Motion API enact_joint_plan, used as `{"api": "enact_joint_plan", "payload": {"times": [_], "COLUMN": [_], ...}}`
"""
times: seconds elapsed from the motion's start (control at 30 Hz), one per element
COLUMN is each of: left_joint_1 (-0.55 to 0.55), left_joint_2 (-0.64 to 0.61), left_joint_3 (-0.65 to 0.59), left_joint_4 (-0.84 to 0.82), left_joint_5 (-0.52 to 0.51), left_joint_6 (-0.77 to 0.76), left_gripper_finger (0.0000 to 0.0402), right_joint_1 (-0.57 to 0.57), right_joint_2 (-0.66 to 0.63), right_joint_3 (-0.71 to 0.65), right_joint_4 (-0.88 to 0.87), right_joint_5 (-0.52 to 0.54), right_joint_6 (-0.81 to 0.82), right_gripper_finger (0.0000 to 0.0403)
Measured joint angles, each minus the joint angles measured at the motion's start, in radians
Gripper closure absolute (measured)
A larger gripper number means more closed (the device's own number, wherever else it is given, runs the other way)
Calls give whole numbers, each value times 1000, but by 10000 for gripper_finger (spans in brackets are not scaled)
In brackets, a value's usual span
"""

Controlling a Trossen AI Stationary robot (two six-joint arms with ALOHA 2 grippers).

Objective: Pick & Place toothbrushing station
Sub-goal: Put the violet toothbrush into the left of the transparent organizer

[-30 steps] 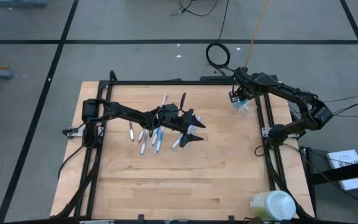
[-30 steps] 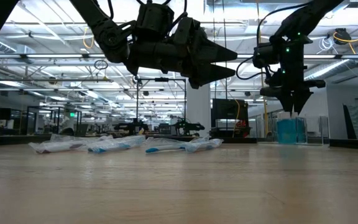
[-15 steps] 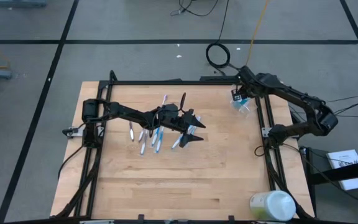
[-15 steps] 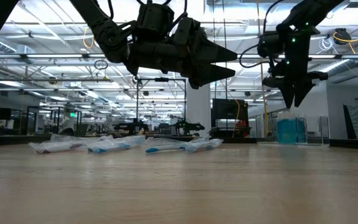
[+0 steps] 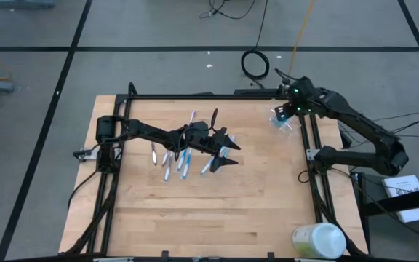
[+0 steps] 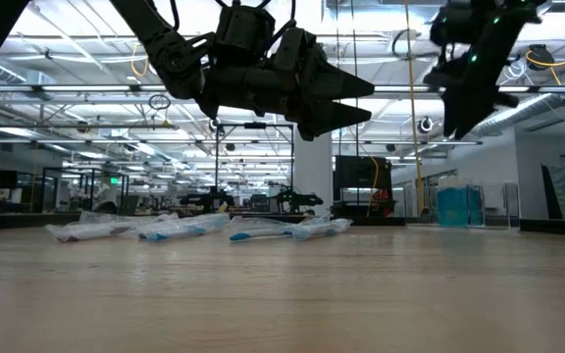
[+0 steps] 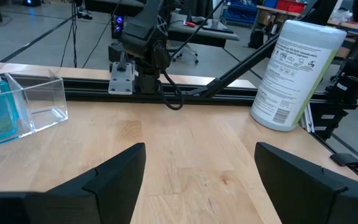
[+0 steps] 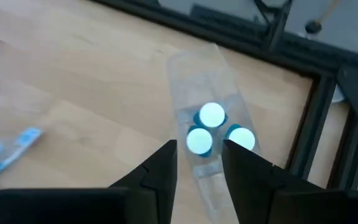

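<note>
The clear plastic cup [image 8: 207, 134] stands on its base at the table's far right corner, with three white-capped bottles of blue liquid upright in it. It also shows in the high view [image 5: 284, 125] and the low view [image 6: 459, 206]. Several blue, white and purple toothbrushes [image 5: 179, 160] lie flat mid-table [image 6: 189, 228]. My right gripper [image 8: 199, 152] hangs open above the cup [image 6: 454, 126], slanting down, with nothing between its fingers. My left gripper [image 5: 233, 151] hovers open above the toothbrushes' right end [image 6: 369, 98], holding nothing.
A large pale green-and-white round container [image 5: 318, 240] stands at the near right corner, also seen in the left wrist view [image 7: 297, 74]. A black frame rail [image 5: 195, 96] runs along the table's edges, close behind the cup [image 8: 316, 118]. Bare wood lies across the near half.
My right gripper has risen from just over the cup's rim to well above it, drawing back toward the table's right edge and tipping less steeply downward. The cup and its bottles have stayed in place.
</note>
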Motion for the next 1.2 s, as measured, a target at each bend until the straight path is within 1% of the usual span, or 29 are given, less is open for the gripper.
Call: {"api": "enact_joint_plan", "payload": {"times": [0.1, 0.2, 0.27, 0.33, 0.37, 0.53, 0.6, 0.63, 0.7, 0.77, 0.83, 0.9, 1.03, 1.1, 1.13, 1.2], "left_joint_1": [0, 0, 0, 0, 0, 0, 0, 0, 0, -1, -4, -5, -5, -5, -4, -5], "left_joint_2": [0, 0, 0, 0, 0, 0, 0, 0, 0, 0, 0, 0, 0, -26, -47, -108], "left_joint_3": [0, 0, 0, 0, 0, 0, 0, 0, 0, 0, 0, 0, 0, 0, 0, 0], "left_joint_4": [0, 0, 0, 0, 0, 1, 1, 1, 1, 1, 1, 0, -46, -149, -212, -385], "left_joint_5": [0, 0, 0, 0, 0, 0, 0, 0, 0, 1, 1, 1, 1, -12, -43, -157], "left_joint_6": [0, -2, -2, -1, 2, 5, 5, 4, 1, -1, -10, -28, -23, -8, 9, 59], "left_gripper_finger": [96, 96, 96, 96, 96, 96, 96, 96, 96, 96, 96, 96, 96, 96, 96, 96], "right_joint_1": [24, 75, 127, 189, 221, 398, 477, 519, 603, 681, 754, 820, 911, 930, 933, 931], "right_joint_2": [-80, -160, -213, -260, -281, -332, -331, -328, -315, -298, -282, -270, -254, -254, -254, -254], "right_joint_3": [0, -1, -27, -84, -122, -326, -403, -439, -502, -547, -577, -594, -612, -613, -613, -613], "right_joint_4": [0, 8, 77, 189, 256, 654, 837, 923, 1073, 1161, 1222, 1246, 1279, 1294, 1295, 1295], "right_joint_5": [0, 1, 1, -20, -54, -299, -368, -392, -395, -393, -393, -394, -393, -390, -389, -386], "right_joint_6": [-2, 0, 1, -3, -12, -79, -95, -113, -164, -220, -258, -294, -381, -397, -394, -370], "right_gripper_finger": [286, 287, 287, 287, 287, 287, 287, 287, 287, 287, 287, 287, 287, 287, 287, 287]}}
